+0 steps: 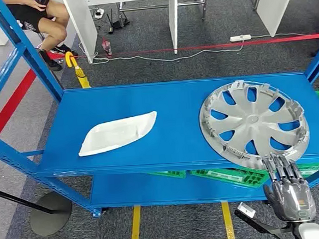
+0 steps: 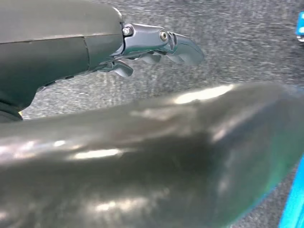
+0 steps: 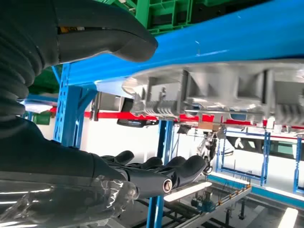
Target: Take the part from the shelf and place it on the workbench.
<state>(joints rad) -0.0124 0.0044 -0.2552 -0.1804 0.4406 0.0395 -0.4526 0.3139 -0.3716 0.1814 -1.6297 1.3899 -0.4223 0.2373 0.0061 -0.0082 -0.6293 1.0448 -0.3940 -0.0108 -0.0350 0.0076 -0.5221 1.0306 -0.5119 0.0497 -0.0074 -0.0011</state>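
The silver hubcap [image 1: 255, 124] is lying flat on the blue shelf [image 1: 179, 123], toward its right end, with its near rim jutting slightly over the front edge. The right hand [image 1: 287, 186] is reaching up at that front edge with its thumb below the overhanging rim and its fingers [image 1: 279, 166] above it, stretched out and apart, holding nothing; from the right wrist view the hubcap [image 3: 222, 90] is sitting below the extended fingers [image 3: 172, 171] with a gap between them, so the hand is not gripping it. A white curved panel [image 1: 117, 133] is resting on the shelf well apart from the hubcap, toward the left end. Green crates [image 1: 232, 175] are sitting on the lower level beneath the hubcap. The left hand [image 2: 157, 45] is hanging over grey carpet, its fingers loosely extended and holding nothing.
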